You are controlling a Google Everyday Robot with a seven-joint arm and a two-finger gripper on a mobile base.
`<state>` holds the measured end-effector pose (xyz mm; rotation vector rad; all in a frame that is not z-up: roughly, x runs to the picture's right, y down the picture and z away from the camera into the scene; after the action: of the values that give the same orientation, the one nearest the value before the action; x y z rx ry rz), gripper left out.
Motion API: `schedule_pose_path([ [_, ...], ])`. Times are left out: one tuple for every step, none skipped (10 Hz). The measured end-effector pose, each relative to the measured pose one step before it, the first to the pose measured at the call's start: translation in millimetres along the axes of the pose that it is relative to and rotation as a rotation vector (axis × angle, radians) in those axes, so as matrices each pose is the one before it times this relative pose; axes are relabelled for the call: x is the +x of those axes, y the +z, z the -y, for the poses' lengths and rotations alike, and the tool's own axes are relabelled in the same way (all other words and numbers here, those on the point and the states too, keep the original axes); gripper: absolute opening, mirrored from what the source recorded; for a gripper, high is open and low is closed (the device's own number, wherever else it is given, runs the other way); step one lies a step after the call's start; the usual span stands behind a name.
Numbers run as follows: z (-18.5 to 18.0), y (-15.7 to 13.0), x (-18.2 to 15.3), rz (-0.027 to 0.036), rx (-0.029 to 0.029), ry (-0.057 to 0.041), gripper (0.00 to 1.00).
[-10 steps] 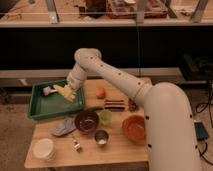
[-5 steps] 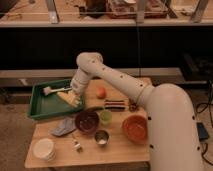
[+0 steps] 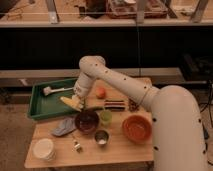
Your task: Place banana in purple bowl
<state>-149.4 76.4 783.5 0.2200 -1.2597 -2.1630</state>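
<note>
gripper: the gripper (image 3: 76, 101) hangs at the right edge of the green tray (image 3: 41, 106), arm coming in from the right; jaw gap cannot be read from here
hold: the banana (image 3: 70, 102) sits right at the gripper tip, looks carried, but a firm pinch cannot be confirmed
banana axis: long axis runs roughly left-right, slightly tilted, most of it sticking out left of the tip
banana place: over the tray's near-right corner, not yet over the table proper
key relation: the purple bowl (image 3: 87, 121) lies near and a bit right of the gripper, just beside the tray corner; judged a short move toward the near side and right, then down
bowl fit: banana looks about as long as the bowl's width, but any heading should drop in
edges: tray wall lies between banana and bowl; banana needs to clear it on the way across
neighbours right: green cup (image 3: 105, 116) touches or nearly touches the bowl's right side; orange bowl (image 3: 137, 128) further right, well apart from the path
neighbours near: metal cup (image 3: 101, 137) just near of the purple bowl; grey cloth (image 3: 64, 127) to its left
far side: orange fruit (image 3: 101, 92) right of the gripper, off the path
room: space straight above the purple bowl looks open
risk: judged overshoot right into the green cup
</note>
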Motion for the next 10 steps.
schedule_pose_path([
  [-1.16, 0.83, -6.06, 0.00380, 0.00253, 0.00187, 0.00],
  [0.92, 2.21, -3.46, 0.00604, 0.00294, -0.00409, 0.00],
  [0.39, 3.84, -7.96, 0.00924, 0.00603, -0.00257, 0.04],
  [-2.05, 1.46, -9.26, 0.00098, 0.00299, 0.00292, 0.14],
  [-0.81, -0.38, -6.37, -0.00453, 0.00142, -0.00161, 0.21],
  [-2.99, -1.27, -12.79, -0.00474, -0.00086, -0.00116, 0.31],
  [-3.76, -1.02, -14.43, -0.00745, -0.00108, -0.00152, 0.43],
  [-0.75, 0.21, -6.09, -0.00505, 0.00088, -0.00474, 0.52],
  [0.34, 1.06, -6.23, -0.00089, 0.00223, -0.01181, 0.64],
  [-0.03, 0.32, -3.57, 0.00397, 0.00206, -0.00850, 0.73],
])
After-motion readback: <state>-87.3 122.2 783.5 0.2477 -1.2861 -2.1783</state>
